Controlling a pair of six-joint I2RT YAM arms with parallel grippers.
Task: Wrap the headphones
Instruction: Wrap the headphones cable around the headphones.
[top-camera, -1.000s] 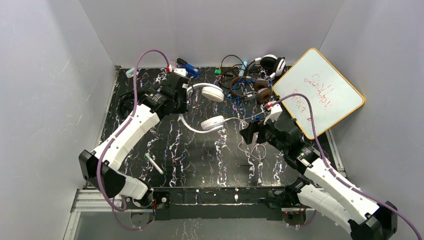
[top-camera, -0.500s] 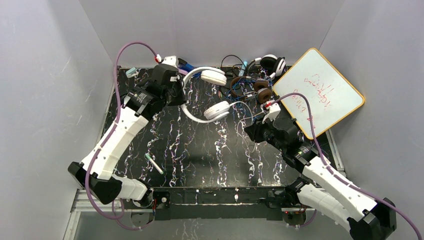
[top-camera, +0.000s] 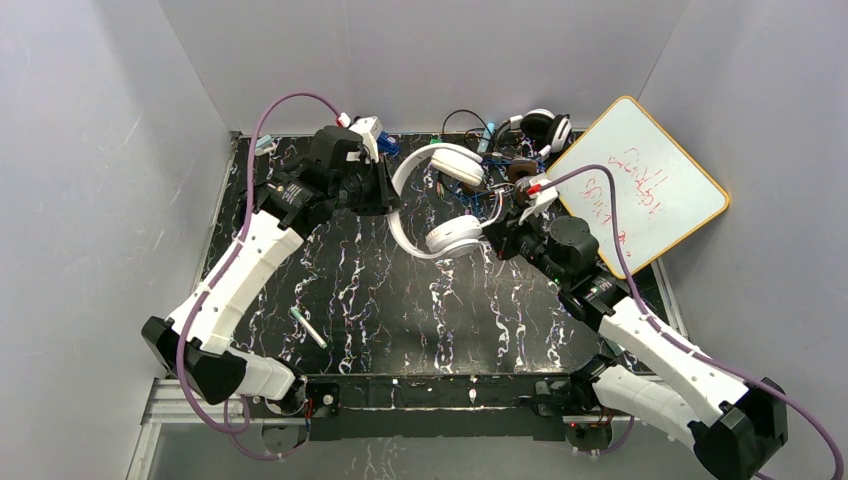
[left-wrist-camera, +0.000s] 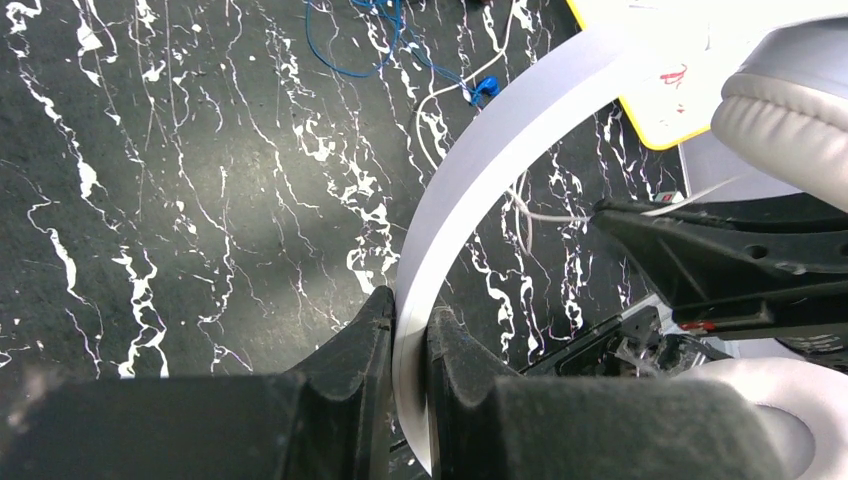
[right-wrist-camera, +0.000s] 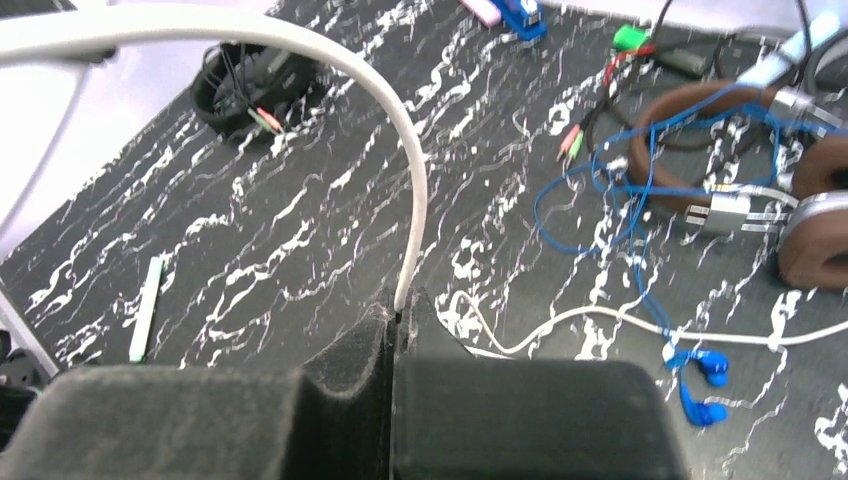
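Observation:
The white headphones (top-camera: 408, 222) hang above the table's middle, and my left gripper (top-camera: 386, 192) is shut on their headband (left-wrist-camera: 500, 150). One grey ear pad (left-wrist-camera: 790, 120) fills the top right of the left wrist view. My right gripper (top-camera: 497, 232) sits just right of the lower ear cup (top-camera: 453, 237), shut on the thin white cord (right-wrist-camera: 420, 190). That cord arcs up out of the pinched jaws of the right gripper (right-wrist-camera: 398, 310). The brown-cupped headphones (right-wrist-camera: 810, 220) and the black headphones (top-camera: 540, 125) lie at the back right.
A whiteboard (top-camera: 640, 185) leans at the right edge. Blue earbuds (right-wrist-camera: 700, 375) and tangled blue and white cables lie near the brown set. A green pen (top-camera: 308, 327) lies front left. A black cable bundle (right-wrist-camera: 255, 80) sits at the left. Small items line the back edge.
My left gripper has lifted the white headphones and carried them right. My right gripper has moved back-left to the lower ear cup and closed on the white cord.

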